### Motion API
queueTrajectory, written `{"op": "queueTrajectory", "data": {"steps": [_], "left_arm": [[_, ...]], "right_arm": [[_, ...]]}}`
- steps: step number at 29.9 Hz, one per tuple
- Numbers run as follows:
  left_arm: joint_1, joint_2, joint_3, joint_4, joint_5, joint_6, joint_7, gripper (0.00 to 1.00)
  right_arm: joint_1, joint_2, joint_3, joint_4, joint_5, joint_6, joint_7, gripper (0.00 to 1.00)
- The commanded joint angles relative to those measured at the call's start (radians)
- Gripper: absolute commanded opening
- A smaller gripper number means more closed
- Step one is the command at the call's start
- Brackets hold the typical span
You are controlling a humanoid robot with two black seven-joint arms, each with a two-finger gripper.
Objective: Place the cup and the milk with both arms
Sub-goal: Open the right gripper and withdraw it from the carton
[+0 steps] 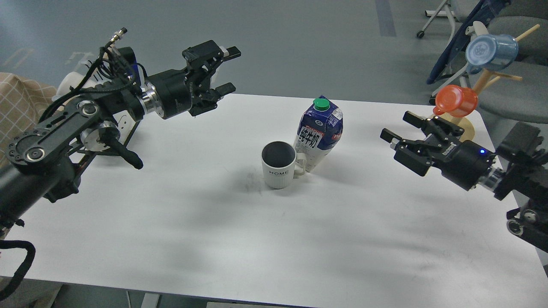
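Note:
A white cup marked HOME stands upright near the middle of the white table, its handle to the right. A blue and white milk carton with a green cap stands upright just behind and right of it, touching the cup's handle. My right gripper is open and empty, well to the right of the carton and apart from it. My left gripper is open and empty, raised over the table's far left edge, far from the cup.
A wooden mug stand at the table's far right corner holds an orange mug and a blue mug. Chairs stand on the floor beyond it. A checked cloth lies at the far left.

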Motion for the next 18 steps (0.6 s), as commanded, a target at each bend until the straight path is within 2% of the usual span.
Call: {"op": "queueTrajectory", "data": {"steps": [1, 2, 6, 8, 10, 12, 14, 18], "left_arm": [[-0.002, -0.006, -0.012, 0.002, -0.007, 0.001, -0.003, 0.97], [-0.002, -0.009, -0.020, 0.002, -0.007, 0.003, -0.003, 0.97], [-0.003, -0.047, -0.107, 0.018, -0.012, 0.026, -0.006, 0.97], [-0.006, -0.055, -0.133, 0.023, -0.012, 0.031, -0.007, 0.97], [-0.011, -0.067, -0.162, 0.046, -0.012, 0.032, -0.021, 0.97], [-0.026, -0.108, -0.170, 0.089, -0.013, 0.035, -0.052, 0.97], [-0.049, -0.140, -0.172, 0.129, -0.018, 0.041, -0.073, 0.97], [-0.084, -0.202, -0.199, 0.230, -0.132, 0.052, -0.083, 0.97]], "right_arm": [[0.080, -0.055, 0.066, 0.021, 0.160, 0.059, 0.000, 0.98], [0.093, -0.055, 0.085, 0.018, 0.193, 0.094, 0.000, 0.98], [0.192, -0.046, 0.216, -0.047, 0.390, 0.362, 0.000, 1.00], [0.216, -0.034, 0.253, -0.094, 0.437, 0.432, 0.000, 1.00], [0.253, 0.032, 0.295, -0.181, 0.517, 0.521, 0.000, 1.00], [0.313, 0.147, 0.321, -0.325, 0.617, 0.619, 0.000, 1.00], [0.356, 0.230, 0.322, -0.443, 0.687, 0.651, 0.000, 1.00], [0.406, 0.414, 0.324, -0.639, 0.854, 0.711, 0.000, 1.00]]}}
